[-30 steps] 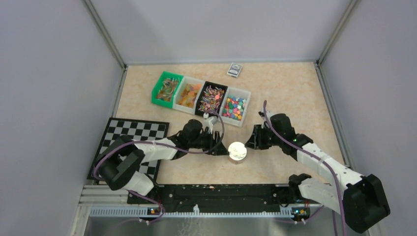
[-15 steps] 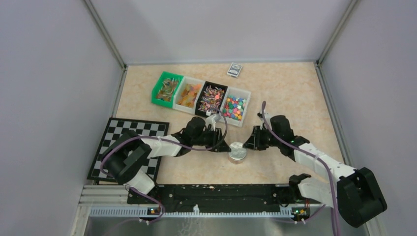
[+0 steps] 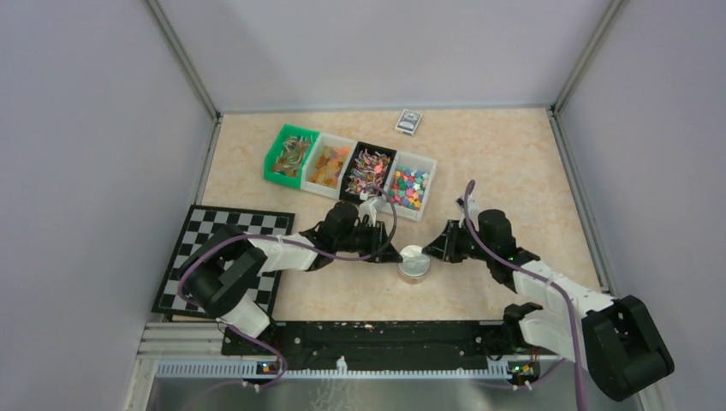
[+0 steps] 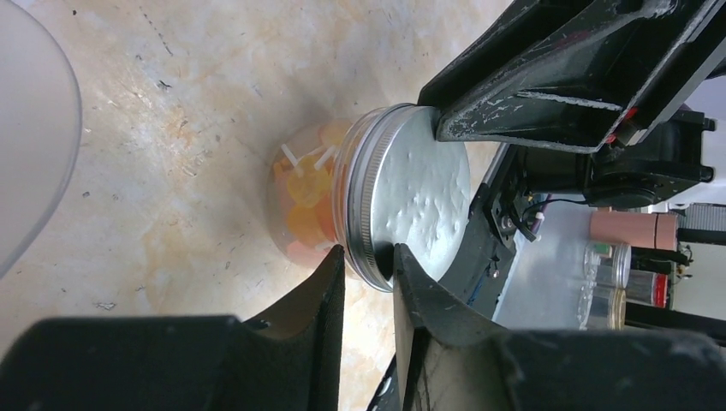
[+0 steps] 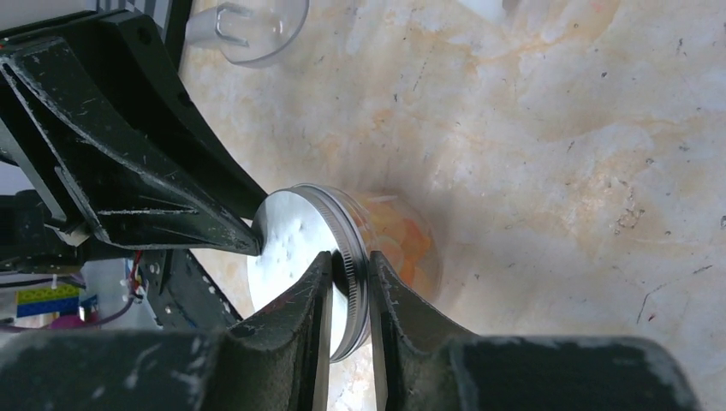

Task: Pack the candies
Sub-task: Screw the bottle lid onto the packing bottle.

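We've the left gripper (image 4: 368, 267) and right gripper (image 5: 349, 272) pinched narrow on the lid (image 4: 424, 193) rim from opp. sides, prob. to seat it; orange candies (image 4: 304, 201) sit in the jar (image 4: 276, 224) beneath.

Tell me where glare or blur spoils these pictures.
Left wrist view: the lid shows mottled glare, and the camera's own fingers are dark and soft. Right wrist view: the lid is nearly washed out white, while the orange candies stay readable. Top view: light is even, shadows soft, but the lid is small.
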Robot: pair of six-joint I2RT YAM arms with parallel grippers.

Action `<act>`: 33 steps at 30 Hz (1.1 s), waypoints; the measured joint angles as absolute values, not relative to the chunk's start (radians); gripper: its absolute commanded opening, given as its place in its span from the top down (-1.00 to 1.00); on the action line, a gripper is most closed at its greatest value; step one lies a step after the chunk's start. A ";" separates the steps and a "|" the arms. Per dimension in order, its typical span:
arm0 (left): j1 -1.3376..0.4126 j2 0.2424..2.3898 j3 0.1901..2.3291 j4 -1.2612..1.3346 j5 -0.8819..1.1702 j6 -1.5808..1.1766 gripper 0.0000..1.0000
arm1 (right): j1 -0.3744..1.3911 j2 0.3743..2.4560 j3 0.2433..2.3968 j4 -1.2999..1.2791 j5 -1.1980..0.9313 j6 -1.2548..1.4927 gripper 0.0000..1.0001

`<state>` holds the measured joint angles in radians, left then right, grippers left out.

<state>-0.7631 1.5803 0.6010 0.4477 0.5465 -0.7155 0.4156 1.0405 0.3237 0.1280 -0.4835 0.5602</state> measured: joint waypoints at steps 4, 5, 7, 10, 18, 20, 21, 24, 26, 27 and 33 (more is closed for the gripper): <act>-0.762 1.588 0.608 0.440 0.543 -0.732 0.68 | 0.410 1.000 0.240 0.239 -0.471 0.618 0.68; -0.762 1.594 0.618 0.431 0.540 -0.738 0.68 | 0.408 0.983 0.216 0.262 -0.465 0.635 0.70; -0.762 1.606 0.639 0.413 0.537 -0.748 0.70 | 0.406 0.933 0.167 0.300 -0.445 0.666 0.73; -0.762 1.633 0.672 0.402 0.537 -0.769 0.74 | 0.403 0.835 0.093 0.331 -0.419 0.719 0.71; -0.762 1.710 0.789 0.348 0.527 -0.769 0.64 | 0.403 0.615 0.031 0.203 -0.387 0.791 0.66; -0.763 1.710 0.804 0.325 0.522 -0.756 0.51 | 0.403 0.604 0.031 0.188 -0.385 0.807 0.55; -0.763 1.710 0.812 0.312 0.521 -0.748 0.44 | 0.403 0.602 0.031 0.184 -0.385 0.817 0.51; -0.763 1.710 0.841 0.270 0.505 -0.718 0.16 | 0.404 0.602 0.034 0.170 -0.401 0.854 0.36; -0.764 1.708 0.851 0.241 0.495 -0.698 -0.05 | 0.405 0.598 0.039 0.158 -0.413 0.870 0.33; -0.764 1.705 0.852 0.222 0.488 -0.687 -0.11 | 0.405 0.594 0.047 0.133 -0.414 0.875 0.33; -0.767 1.672 0.838 0.146 0.481 -0.658 -0.22 | 0.410 0.572 0.062 0.057 -0.413 0.903 0.41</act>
<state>-0.7666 1.6718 0.8379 0.1459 0.4812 -0.6582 0.4099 0.5716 0.0624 0.0566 -0.4133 0.9031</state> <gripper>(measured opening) 0.599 0.321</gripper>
